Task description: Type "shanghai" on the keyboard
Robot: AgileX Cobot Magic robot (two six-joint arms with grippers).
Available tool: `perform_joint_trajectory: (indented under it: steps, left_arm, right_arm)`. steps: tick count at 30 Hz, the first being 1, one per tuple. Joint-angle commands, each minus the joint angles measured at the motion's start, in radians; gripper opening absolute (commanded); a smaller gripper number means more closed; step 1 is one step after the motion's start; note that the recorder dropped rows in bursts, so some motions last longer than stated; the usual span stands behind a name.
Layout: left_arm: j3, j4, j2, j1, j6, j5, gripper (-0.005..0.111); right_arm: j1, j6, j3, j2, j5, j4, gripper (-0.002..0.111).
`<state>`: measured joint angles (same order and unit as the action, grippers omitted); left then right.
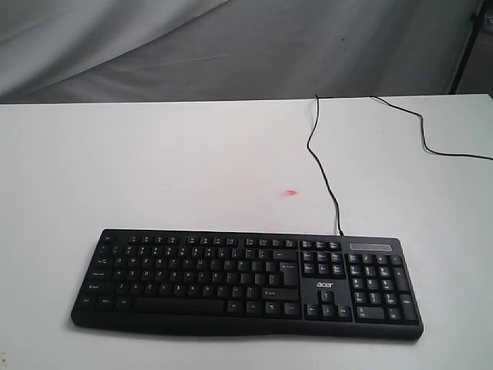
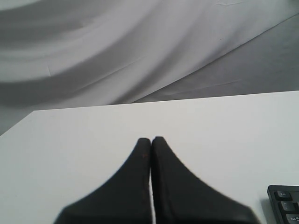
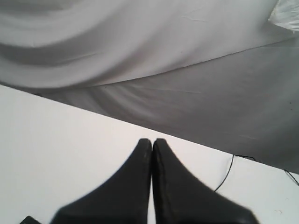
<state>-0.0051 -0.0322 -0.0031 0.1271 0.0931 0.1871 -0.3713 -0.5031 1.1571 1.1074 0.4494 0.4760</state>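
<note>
The left gripper (image 2: 150, 140) has its two black fingers pressed flat together from base to tip, with nothing held between them. It hangs over the bare white table (image 2: 224, 126). The keyboard (image 2: 285, 205) lies off to one side of this gripper, clear of the fingers; only one corner of it shows there, with a couple of keys. Beyond the fingertips the table runs on to its far edge, and behind that hangs a grey cloth (image 2: 117, 51) in loose folds.

The right gripper (image 3: 152, 141) is closed in the same way, finger against finger and gripping nothing. Ahead of its tips and somewhat to the side, a thin black cable (image 3: 226, 175) lies on the table, well apart from the gripper. A dark sliver sits close beside the gripper's base, too small to identify.

In the exterior view neither gripper shows. The keyboard (image 1: 246, 281) lies flat along the near edge of the table, number pad and white acer logo (image 1: 324, 286) towards the right arm's side. The cable leaves its back edge above the number pad and snakes away across the table. A small pinkish mark (image 1: 290, 192) sits on the table just behind the keyboard, near the cable.
</note>
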Motion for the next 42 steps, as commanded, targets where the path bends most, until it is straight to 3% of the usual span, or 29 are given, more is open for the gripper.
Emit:
perform_joint_trajectory:
  steps: [1,6,16,27,42]
  left_arm:
    - [0.005,0.001,0.003,-0.004,-0.003,-0.004,0.001]
    - [0.005,0.001,0.003,-0.004,-0.003,-0.004,0.001]
    - [0.005,0.001,0.003,-0.004,-0.003,-0.004,0.001]
    - [0.005,0.001,0.003,-0.004,-0.003,-0.004,0.001]
    - [0.005,0.001,0.003,-0.004,-0.003,-0.004,0.001]
  right_arm:
    - [-0.044,0.262,0.108,0.062,0.037,-0.197,0.0]
    - [-0.059,0.423,0.23,0.122,0.041,-0.384,0.0]
    - [-0.059,0.427,0.286,0.13,0.03,-0.388,0.0]
    - [-0.059,0.498,0.288,0.135,-0.153,-0.407,0.0]
    - [-0.059,0.824,0.288,0.341,0.076,-0.476,0.0]
